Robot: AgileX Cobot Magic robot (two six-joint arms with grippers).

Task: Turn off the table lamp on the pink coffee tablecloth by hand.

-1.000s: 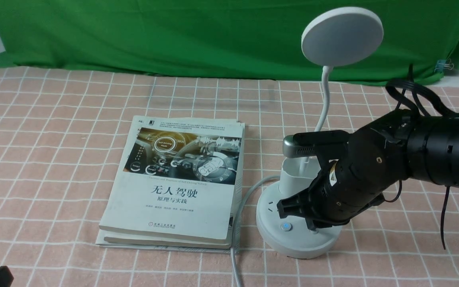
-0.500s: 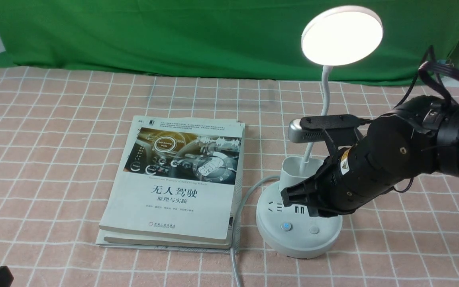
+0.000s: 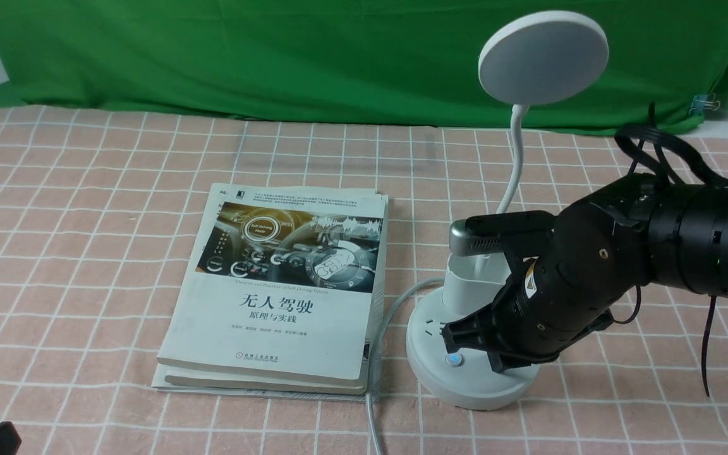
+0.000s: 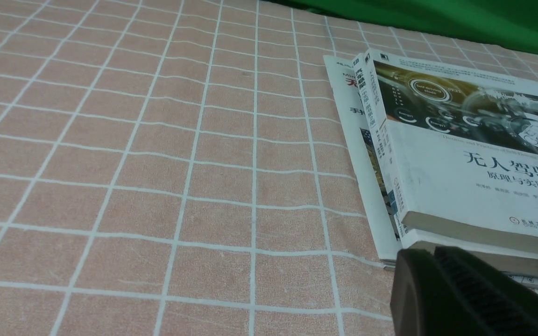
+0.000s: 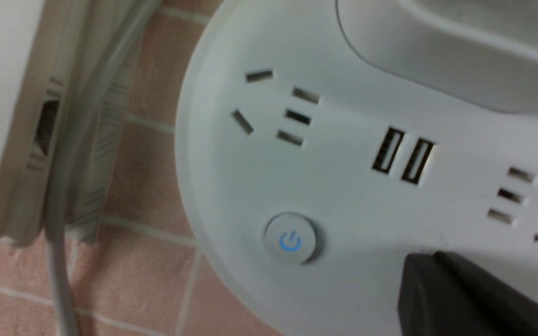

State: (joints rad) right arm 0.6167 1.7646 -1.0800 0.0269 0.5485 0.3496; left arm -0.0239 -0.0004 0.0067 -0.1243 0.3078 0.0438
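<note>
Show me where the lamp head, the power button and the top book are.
lamp head (image 3: 543, 57), front view, middle of the unlit disc.
power button (image 5: 290, 239), right wrist view, on the blue power symbol.
top book (image 3: 288, 278), front view, centre of its cover.

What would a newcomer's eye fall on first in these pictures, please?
The black right gripper hangs low over the lamp's round base, front right. The unlit disc head stands against the green cloth; a white book lies left on the pink cloth.
</note>
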